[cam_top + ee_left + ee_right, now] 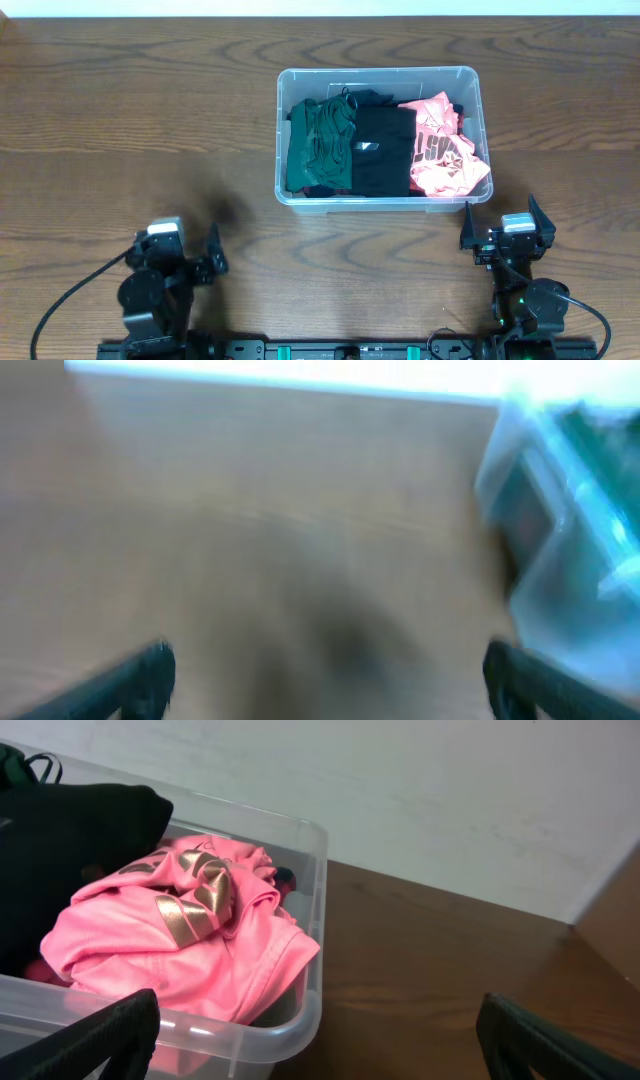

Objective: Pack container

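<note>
The clear plastic container (380, 76) stands at the middle back of the table. It holds a dark green garment (320, 145), a black garment (382, 150) and a pink garment with gold print (445, 150). My left gripper (190, 255) is open and empty near the front left, apart from the bin. My right gripper (505, 228) is open and empty just in front of the bin's right front corner. The right wrist view shows the bin's corner (300, 1030), the pink garment (180, 945) and the black one (70, 850). The left wrist view is blurred, with the bin (560, 550) at its right.
The wooden table (130, 130) stretches to the left and right of the bin. A pale wall (450, 790) rises behind the table's far edge. The arm bases and a black rail (340, 350) sit along the front edge.
</note>
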Robot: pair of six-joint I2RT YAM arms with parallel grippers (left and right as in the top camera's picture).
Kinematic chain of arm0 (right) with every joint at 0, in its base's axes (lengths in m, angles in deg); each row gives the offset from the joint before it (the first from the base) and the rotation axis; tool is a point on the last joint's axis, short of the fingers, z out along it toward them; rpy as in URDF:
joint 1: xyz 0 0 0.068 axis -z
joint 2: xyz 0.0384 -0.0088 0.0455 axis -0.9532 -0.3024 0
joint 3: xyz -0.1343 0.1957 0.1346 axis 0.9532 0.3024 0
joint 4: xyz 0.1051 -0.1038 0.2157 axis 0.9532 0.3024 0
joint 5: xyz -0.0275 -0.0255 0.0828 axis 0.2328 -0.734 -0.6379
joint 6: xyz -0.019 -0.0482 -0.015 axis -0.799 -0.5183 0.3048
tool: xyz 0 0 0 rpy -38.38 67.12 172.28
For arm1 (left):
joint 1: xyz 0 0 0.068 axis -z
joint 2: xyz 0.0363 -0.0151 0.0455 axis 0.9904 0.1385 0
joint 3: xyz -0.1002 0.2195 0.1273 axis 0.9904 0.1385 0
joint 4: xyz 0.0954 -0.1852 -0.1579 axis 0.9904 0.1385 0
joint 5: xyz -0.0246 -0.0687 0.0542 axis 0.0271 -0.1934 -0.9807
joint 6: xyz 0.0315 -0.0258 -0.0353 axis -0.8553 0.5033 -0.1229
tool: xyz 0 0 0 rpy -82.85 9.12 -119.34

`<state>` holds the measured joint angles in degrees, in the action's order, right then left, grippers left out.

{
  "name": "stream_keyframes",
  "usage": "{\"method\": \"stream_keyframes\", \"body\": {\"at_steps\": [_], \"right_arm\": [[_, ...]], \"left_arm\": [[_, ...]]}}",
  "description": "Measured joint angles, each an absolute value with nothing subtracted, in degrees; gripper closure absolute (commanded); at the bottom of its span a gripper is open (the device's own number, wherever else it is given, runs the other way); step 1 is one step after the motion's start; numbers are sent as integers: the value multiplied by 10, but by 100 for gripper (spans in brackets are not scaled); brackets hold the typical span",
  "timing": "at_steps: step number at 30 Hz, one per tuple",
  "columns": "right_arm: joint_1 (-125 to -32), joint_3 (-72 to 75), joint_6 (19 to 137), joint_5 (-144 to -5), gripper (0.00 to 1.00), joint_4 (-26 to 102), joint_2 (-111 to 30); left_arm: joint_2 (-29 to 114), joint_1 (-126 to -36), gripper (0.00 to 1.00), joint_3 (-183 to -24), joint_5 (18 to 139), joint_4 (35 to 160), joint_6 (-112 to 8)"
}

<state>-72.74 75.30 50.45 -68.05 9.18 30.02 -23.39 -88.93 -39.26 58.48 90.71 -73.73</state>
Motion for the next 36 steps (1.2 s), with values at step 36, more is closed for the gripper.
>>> {"method": "stream_keyframes", "body": {"at_steps": [36], "right_arm": [[-727, 753, 504, -680, 1, 92, 300]], "left_arm": [[-282, -830, 2, -256, 581, 663, -737]]}}
